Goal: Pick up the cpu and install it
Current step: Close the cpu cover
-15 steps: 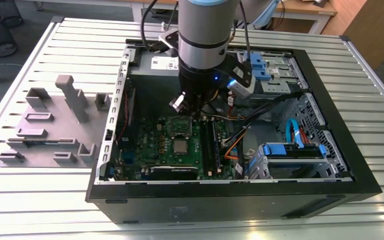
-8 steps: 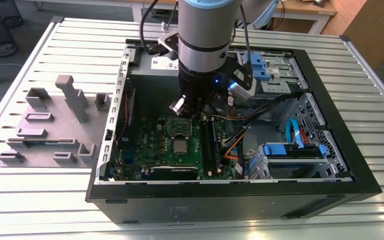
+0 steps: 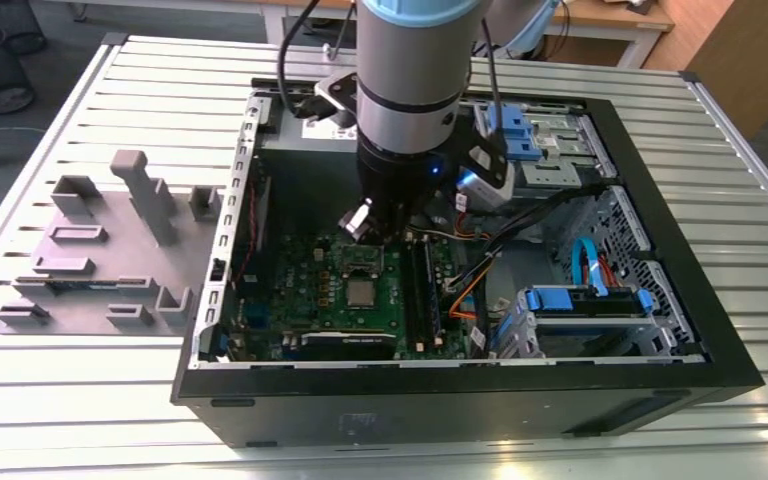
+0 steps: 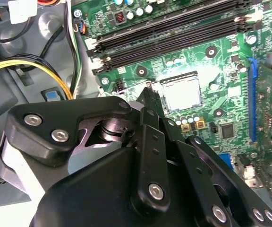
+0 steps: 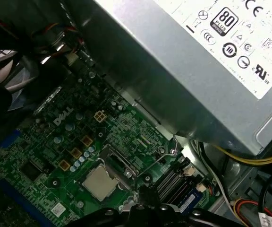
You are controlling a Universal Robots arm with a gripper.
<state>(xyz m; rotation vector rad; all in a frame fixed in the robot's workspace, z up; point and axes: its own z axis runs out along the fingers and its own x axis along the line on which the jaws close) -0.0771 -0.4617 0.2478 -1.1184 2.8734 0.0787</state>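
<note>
Exterior view: an open computer case (image 3: 704, 340) lies on a slatted metal table (image 3: 91, 400), with the arm (image 3: 411, 90) reaching down into it; lilac-grey holder blocks (image 3: 104, 250) stand on the table at the exterior view's left of the case.
First wrist view: the grey power-supply box (image 5: 183, 66) hangs over the green motherboard (image 5: 65, 137), with yellow cables (image 5: 263, 158) running out beneath the box.
Second wrist view: the black gripper (image 4: 150, 101) linkage fills the foreground; long black memory slots (image 4: 174, 33) and a blue slot (image 4: 253, 99) cross the board beyond it.
Cpu: the cpu (image 4: 182, 92) lies flat in its socket on the motherboard, silvery top up, and appears in all three views (image 3: 359, 291) (image 5: 99, 182).
Socket frame: in the first wrist view the dark frame (image 5: 122, 163) and its wire lever (image 5: 162, 153) stand swung up beside the chip.
Gripper and cpu: the fingertips sit just beside the cpu's edge, apart from it, holding nothing.
Gripper state: the fingers appear drawn together to a narrow point.
Case contents: motherboard, power supply, blue-clipped drive bays (image 3: 584, 300) and loose cables.
</note>
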